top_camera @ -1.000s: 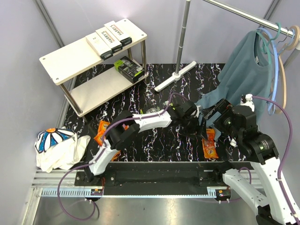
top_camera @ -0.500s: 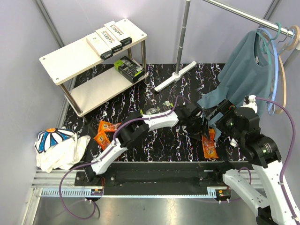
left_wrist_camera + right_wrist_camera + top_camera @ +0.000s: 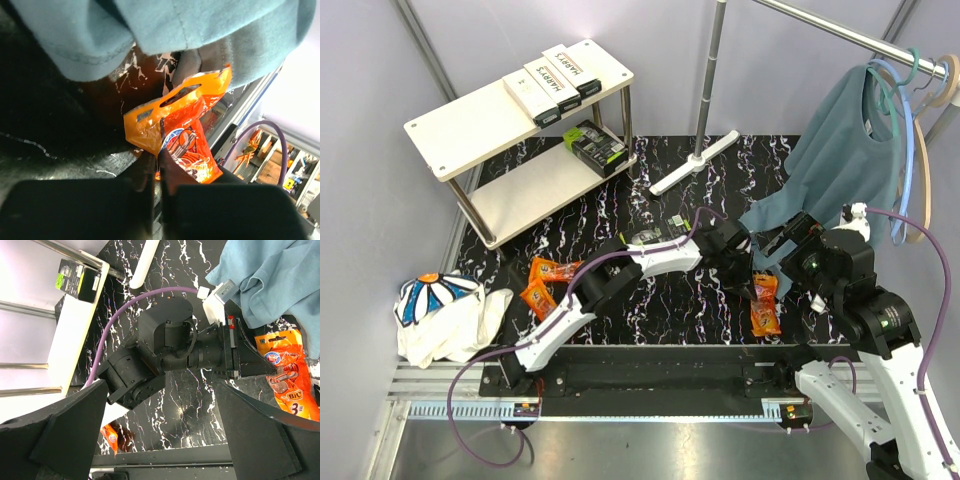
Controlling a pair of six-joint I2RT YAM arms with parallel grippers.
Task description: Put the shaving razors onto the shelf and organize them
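Top external view: one shelf (image 3: 460,125) stands at the far left of the black marbled table (image 3: 670,310). Three white boxes (image 3: 550,80) lie side by side at the right end of its upper board. One black-and-green pack (image 3: 595,145) lies at the right end of its lower board. Two orange packets (image 3: 535,296) lie touching each other near the table's left edge. A third orange packet (image 3: 763,308) lies near the right edge, just beside the hem of one teal shirt (image 3: 840,150) hanging from the rail (image 3: 840,35). One white rack foot (image 3: 695,165) rests on the table beside the shelf, and one daisy-print cloth (image 3: 440,315) lies off the table's left side. The left arm reaches across the table to the third orange packet. In the left wrist view, the left gripper (image 3: 156,165) has its fingers drawn almost together, with only a thin slit between them. They are clenched on the near edge of that packet, whose slotted header end points away from them under the shirt. In the right wrist view, the right gripper (image 3: 162,390) has its fingers spread wide and grasps nothing. It hovers above the wrist of the left arm, apart from the packet.
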